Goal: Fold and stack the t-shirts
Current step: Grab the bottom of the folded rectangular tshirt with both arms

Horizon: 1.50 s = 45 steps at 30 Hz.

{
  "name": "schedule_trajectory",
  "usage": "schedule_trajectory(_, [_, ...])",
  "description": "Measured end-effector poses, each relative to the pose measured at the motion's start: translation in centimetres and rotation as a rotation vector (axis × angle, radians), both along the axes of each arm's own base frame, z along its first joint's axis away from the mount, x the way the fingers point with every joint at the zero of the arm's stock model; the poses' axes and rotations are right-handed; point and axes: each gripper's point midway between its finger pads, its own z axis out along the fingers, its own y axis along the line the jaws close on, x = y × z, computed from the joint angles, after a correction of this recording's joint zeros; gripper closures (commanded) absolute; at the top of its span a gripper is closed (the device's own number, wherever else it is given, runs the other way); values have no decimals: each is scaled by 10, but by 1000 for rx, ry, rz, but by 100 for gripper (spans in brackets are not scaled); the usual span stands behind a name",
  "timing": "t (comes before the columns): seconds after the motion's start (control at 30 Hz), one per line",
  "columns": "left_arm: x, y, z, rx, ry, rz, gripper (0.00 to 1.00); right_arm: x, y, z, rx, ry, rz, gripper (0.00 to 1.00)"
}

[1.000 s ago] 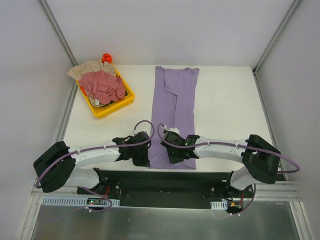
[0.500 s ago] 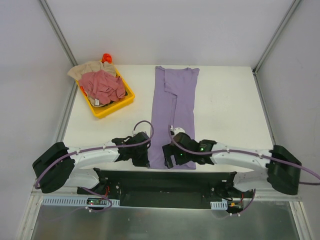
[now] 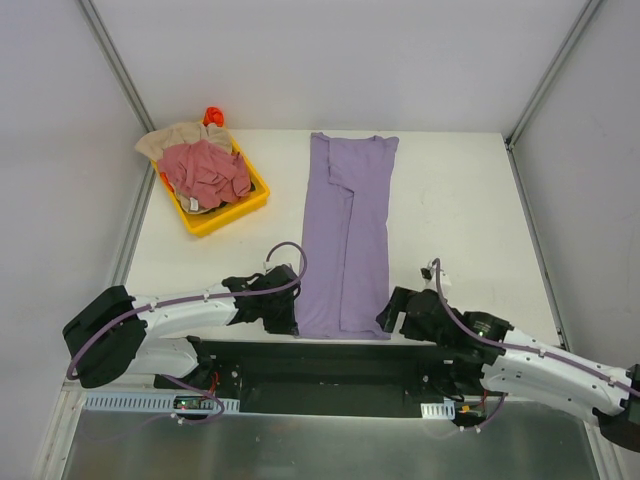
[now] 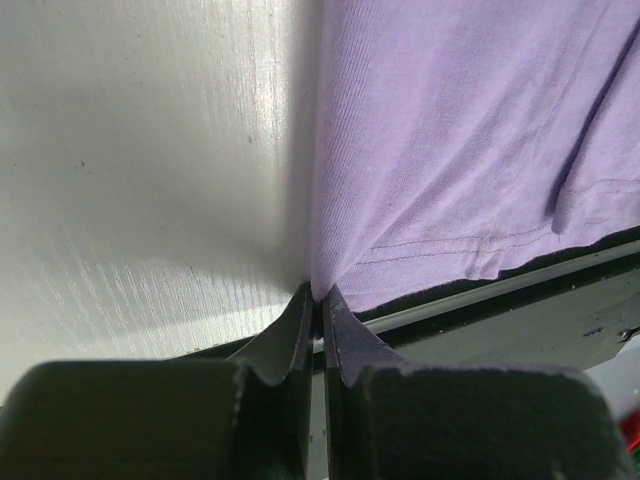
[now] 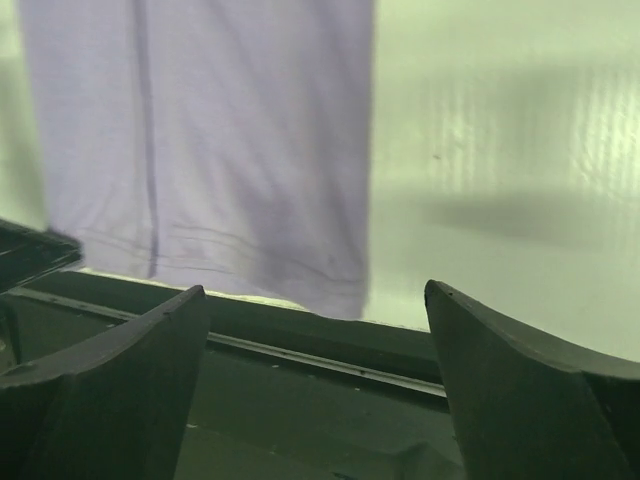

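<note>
The lavender-purple t-shirt (image 3: 348, 235) lies folded lengthwise into a long strip down the middle of the white table (image 3: 455, 200). My left gripper (image 3: 290, 320) is at its near left corner, shut on the hem (image 4: 345, 270), which is pinched between the fingertips. My right gripper (image 3: 392, 314) stands open just right of the near right corner, holding nothing. In the right wrist view the shirt's hem (image 5: 260, 250) lies ahead of the spread fingers (image 5: 470, 330), apart from them. A pink-red t-shirt (image 3: 207, 172) and a beige one (image 3: 172, 140) lie crumpled in the yellow tray (image 3: 236, 214).
The tray stands at the table's back left, with a small orange thing (image 3: 212, 116) behind it. The black base plate (image 3: 330, 355) runs along the near edge, right under the shirt's hem. Grey walls and metal rails close in both sides.
My right gripper has opened and let go of the purple shirt. It has drawn back to the right, off the cloth, with its arm swung low. The left gripper has not moved.
</note>
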Motion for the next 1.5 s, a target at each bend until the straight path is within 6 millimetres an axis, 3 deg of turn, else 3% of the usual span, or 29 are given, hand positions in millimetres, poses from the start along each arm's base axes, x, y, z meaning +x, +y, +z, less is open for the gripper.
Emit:
schedule_trajectory(0.17, [0, 0, 0, 1, 0, 0, 100, -6, -17, -30, -115, 107, -77, 33])
schedule_trajectory(0.3, [0, 0, -1, 3, 2, 0, 100, -8, -29, -50, -238, 185, -118, 39])
schedule_trajectory(0.7, [-1, -1, 0, 3, 1, -6, 100, -8, -15, -47, -281, 230, -54, 42])
schedule_trajectory(0.9, [-1, -1, -1, 5, 3, -6, 100, -11, 0, -44, -219, 246, -19, 55])
schedule_trajectory(1.1, [-1, -1, -1, 5, 3, -6, 100, -19, 8, -52, -187, 294, 9, 60])
schedule_trajectory(1.17, [-1, -1, -1, 5, 3, -6, 100, -20, 10, -53, -181, 302, 9, 66])
schedule_trajectory(1.33, [-1, -1, -1, 4, 4, -5, 100, -22, 10, -56, -180, 313, 11, 99])
schedule_trajectory(1.5, [-4, -3, 1, 0, -1, -18, 100, -25, 12, -56, -154, 316, 27, 99])
